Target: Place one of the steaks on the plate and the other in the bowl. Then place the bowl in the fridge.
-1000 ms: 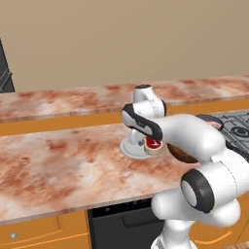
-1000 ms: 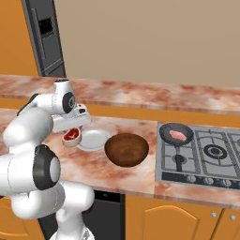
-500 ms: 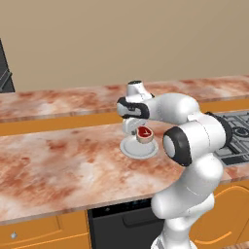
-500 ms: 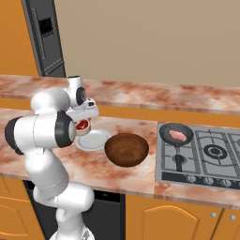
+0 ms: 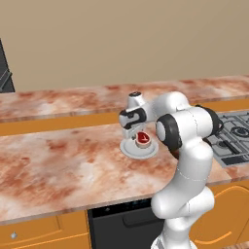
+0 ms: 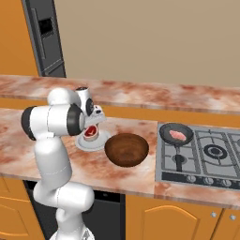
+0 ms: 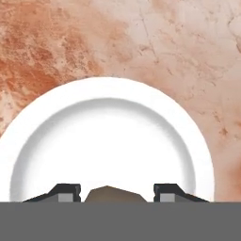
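My gripper (image 5: 141,137) is shut on the deep red steak (image 5: 143,138), holding it just above the small white plate (image 5: 127,151) on the counter. In the hand view the plate (image 7: 108,136) lies straight below, and the steak (image 7: 113,194) sits between the two dark fingertips (image 7: 66,192). From the right, the red steak (image 6: 91,131) hangs over the plate (image 6: 86,146), with the dark brown bowl (image 6: 126,149) right beside it. The pale pink steak (image 6: 177,135) lies in a frying pan (image 6: 176,132) on the stove. The grey fridge (image 6: 44,37) stands at the far left.
The stove top (image 6: 206,154) with its burners takes up the counter's right end. A raised back counter (image 6: 140,93) runs behind the plate. Orange cabinet fronts and a dark appliance door (image 5: 121,223) lie below the counter edge.
The arm has swung round and its elbow has moved aside. The hand has carried the red steak from the plate's near edge to over its middle and dipped a little.
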Controlling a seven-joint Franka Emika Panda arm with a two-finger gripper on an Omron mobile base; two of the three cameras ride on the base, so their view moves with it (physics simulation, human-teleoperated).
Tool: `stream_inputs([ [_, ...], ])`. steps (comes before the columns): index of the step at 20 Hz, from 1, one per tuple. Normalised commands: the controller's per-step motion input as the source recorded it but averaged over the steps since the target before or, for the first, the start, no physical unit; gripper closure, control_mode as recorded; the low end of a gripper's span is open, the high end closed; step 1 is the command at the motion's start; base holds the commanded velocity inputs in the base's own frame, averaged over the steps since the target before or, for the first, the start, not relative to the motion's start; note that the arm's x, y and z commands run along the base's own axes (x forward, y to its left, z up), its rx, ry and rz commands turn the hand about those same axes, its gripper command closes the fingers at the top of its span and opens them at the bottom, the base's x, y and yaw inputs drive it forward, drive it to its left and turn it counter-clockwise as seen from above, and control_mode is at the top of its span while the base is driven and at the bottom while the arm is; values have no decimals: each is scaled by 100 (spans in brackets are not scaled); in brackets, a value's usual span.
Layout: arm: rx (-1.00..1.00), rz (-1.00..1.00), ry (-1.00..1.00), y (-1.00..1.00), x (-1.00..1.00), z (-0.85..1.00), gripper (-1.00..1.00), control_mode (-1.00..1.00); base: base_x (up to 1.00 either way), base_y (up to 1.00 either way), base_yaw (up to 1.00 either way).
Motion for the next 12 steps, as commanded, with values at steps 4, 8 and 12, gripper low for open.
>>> stream_inputs([
  [4, 0, 0, -5, -13, -12, -44, 100, -100, 0, 0, 0],
  [8, 6, 0, -9, 0, 0, -24, 100, -100, 0, 0, 0],
  [12, 6, 0, -9, 0, 15, -21, 100, -100, 0, 0, 0],
])
